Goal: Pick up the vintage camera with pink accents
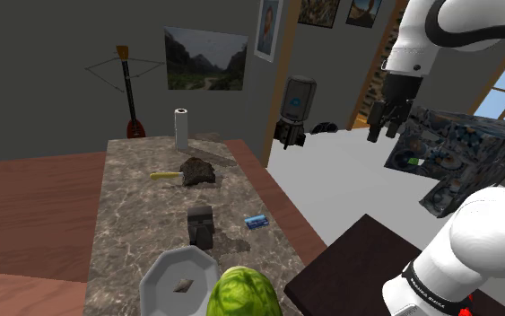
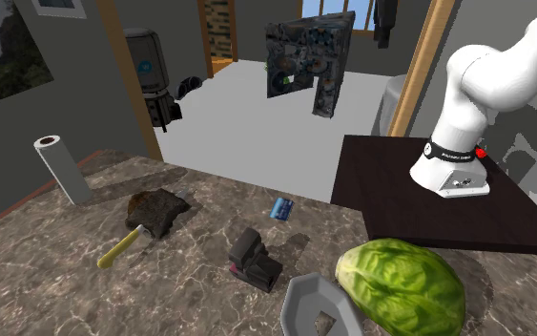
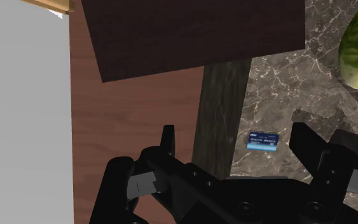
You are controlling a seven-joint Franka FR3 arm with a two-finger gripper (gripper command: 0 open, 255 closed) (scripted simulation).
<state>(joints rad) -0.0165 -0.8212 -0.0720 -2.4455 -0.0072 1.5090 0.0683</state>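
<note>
**Gripper high and open, camera untouched on counter**

Camera (image 2: 254, 258): a small dark body with pinkish trim, sat upright on the marble counter (image 1: 134, 215). It was close to the white plate (image 1: 180, 278) but I could not tell whether the two touched. A blue card (image 1: 257, 221) lay flat, near the camera on the shoulder view's right. A green lettuce (image 2: 400, 286) sat beside the plate at the counter's near end.

Further along the counter lay a dark lump (image 1: 197, 171) with a yellow-handled tool (image 1: 163, 175) against it. A paper roll (image 1: 181, 128) stood upright beyond them, near the far end.

Gripper (image 1: 385, 124): hung well above the counter and off to the shoulder view's right, over the floor side, well apart from the camera. In the wrist view the fingers (image 3: 166, 143) stood apart with nothing between them. The card showed far below in the gap, next to the counter's edge. The gripper touched nothing.

The arm rose from the dark stand (image 2: 419, 205), which sat just beside the counter's lettuce end.
</note>
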